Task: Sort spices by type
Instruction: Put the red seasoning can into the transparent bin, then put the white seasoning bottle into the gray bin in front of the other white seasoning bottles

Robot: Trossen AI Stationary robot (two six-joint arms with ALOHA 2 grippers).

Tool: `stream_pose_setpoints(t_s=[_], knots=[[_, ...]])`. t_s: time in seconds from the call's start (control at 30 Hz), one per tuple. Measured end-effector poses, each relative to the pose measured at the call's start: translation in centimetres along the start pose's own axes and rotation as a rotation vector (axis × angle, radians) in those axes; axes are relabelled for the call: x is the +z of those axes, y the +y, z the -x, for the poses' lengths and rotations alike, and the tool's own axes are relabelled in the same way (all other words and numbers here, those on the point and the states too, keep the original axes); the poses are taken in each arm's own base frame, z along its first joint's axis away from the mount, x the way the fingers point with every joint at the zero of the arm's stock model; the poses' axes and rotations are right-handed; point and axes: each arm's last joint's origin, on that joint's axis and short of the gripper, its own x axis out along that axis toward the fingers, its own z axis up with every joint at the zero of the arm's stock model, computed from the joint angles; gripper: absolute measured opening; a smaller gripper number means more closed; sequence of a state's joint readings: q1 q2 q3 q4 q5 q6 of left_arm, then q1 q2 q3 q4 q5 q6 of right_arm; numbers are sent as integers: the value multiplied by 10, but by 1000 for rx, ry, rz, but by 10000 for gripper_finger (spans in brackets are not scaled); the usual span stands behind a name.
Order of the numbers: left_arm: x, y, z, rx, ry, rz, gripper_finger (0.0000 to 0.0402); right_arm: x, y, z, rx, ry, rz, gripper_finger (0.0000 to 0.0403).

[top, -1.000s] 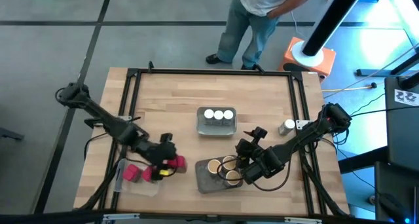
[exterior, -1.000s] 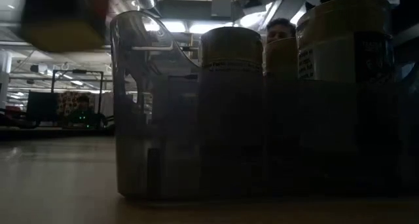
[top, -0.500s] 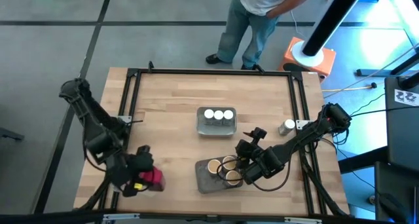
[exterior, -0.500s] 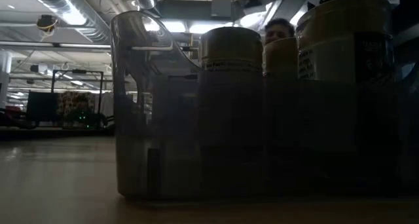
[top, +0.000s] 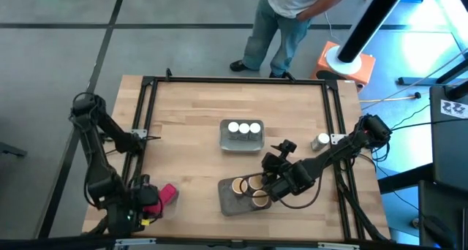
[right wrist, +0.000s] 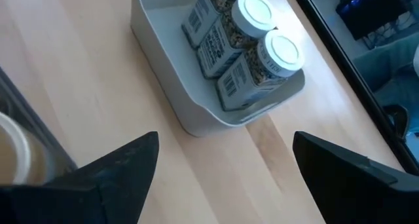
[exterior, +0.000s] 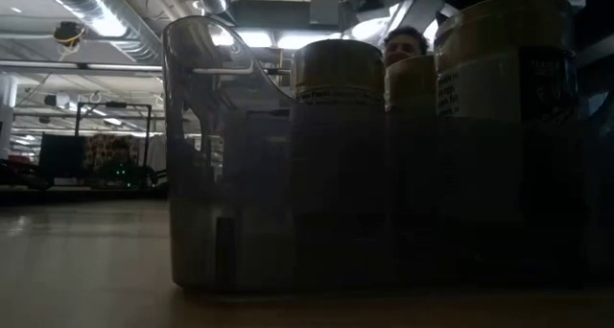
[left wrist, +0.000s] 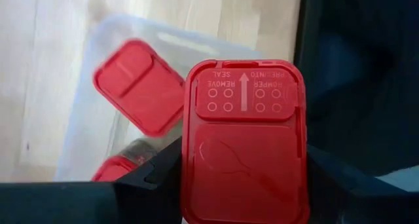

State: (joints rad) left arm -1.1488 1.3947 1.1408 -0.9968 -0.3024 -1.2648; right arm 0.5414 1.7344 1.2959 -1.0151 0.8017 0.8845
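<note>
1. While your left gripper (left wrist: 243,185) clamps a red packet (left wrist: 243,142) above the clear tray (left wrist: 98,106) at the table's near-left corner, an off-centre release tips it out.
2. Your right gripper (right wrist: 222,162) hangs open beside the white-lidded jars (right wrist: 262,31); swinging it could knock them.

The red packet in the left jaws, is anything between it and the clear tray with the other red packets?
Nothing visible blocks it. The left gripper holds the red packet over the clear tray, where other red packets lie beside it.

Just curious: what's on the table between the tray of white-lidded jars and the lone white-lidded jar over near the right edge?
Nothing: from above, only bare wood lies between the tray and the lone jar.
</note>
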Motion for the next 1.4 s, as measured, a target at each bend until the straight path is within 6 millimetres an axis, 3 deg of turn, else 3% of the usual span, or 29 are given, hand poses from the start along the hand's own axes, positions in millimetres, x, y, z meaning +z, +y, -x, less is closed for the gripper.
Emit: stream_pose_setpoints(t_s=[0.4,0.73,0.9,1.1,1.4], knots=[[-17,-6,-48,178,66,-86,197,2,1,0,-4,-30,-17,353],[-23,-10,-69,249,89,-131,197,2,2,0,3,-26,-20,353],[-23,-10,-70,254,87,-126,200,2,2,0,5,-27,-22,353],[-23,-8,-67,246,119,-101,273,2,2,0,5,-27,-22,353],[-9,-6,-27,117,33,-42,281,2,2,0,12,-19,-22,353]])
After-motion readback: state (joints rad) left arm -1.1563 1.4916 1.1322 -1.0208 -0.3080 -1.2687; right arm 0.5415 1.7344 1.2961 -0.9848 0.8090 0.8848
